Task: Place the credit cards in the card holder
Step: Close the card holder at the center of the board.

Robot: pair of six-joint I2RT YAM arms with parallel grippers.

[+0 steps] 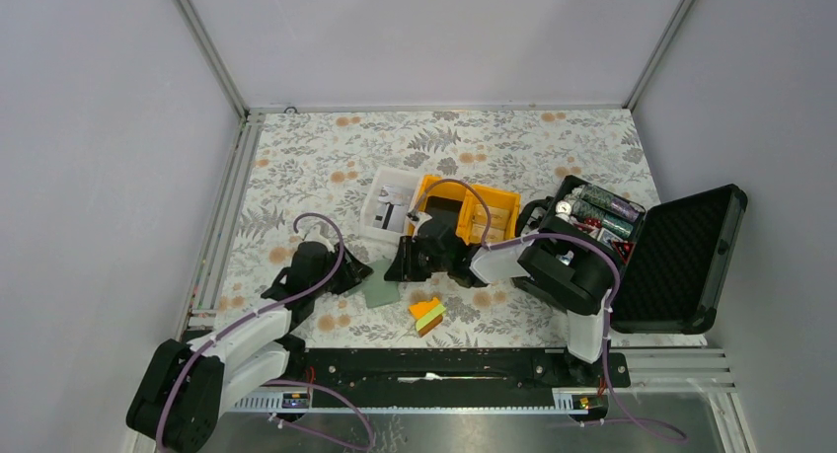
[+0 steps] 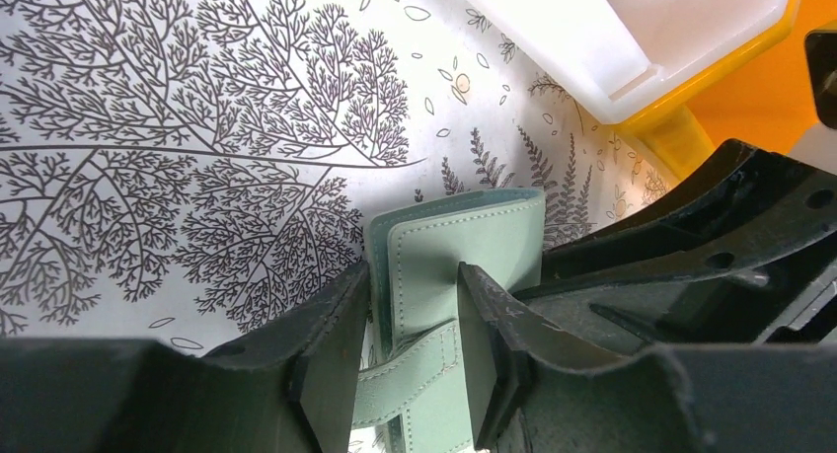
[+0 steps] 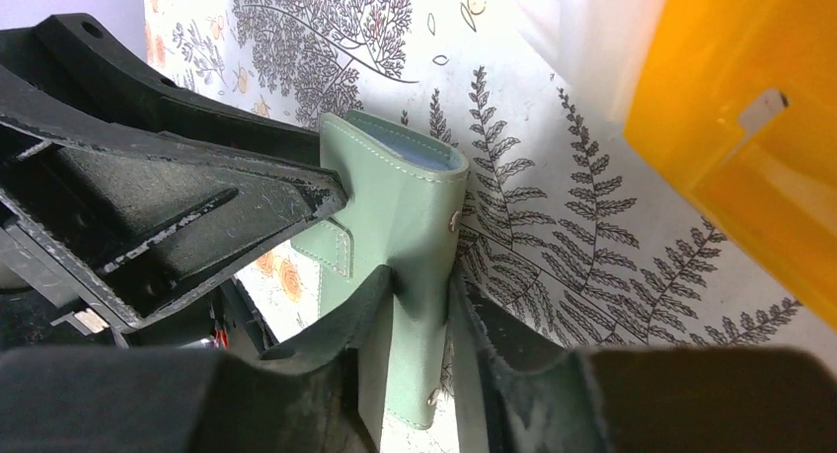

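The card holder [image 1: 380,291] is a grey-green wallet near the table's front middle, between my two grippers. My left gripper [image 1: 352,275] comes from the left. In the left wrist view its jaws [image 2: 410,275] are part open around the card holder [image 2: 464,236], one finger at the spine and one on the flap above the strap. My right gripper [image 1: 402,266] reaches in from the right. Its jaws [image 3: 422,280] pinch the opposite edge of the card holder [image 3: 395,187], which stands tilted with a light-blue lining showing at the top. Credit cards cannot be made out.
A white tray [image 1: 387,204] and an orange bin [image 1: 484,211] sit just behind the grippers. An orange-yellow-green wedge block [image 1: 426,315] lies in front. An open black foam-lined case [image 1: 681,261] with rolls inside stands at the right.
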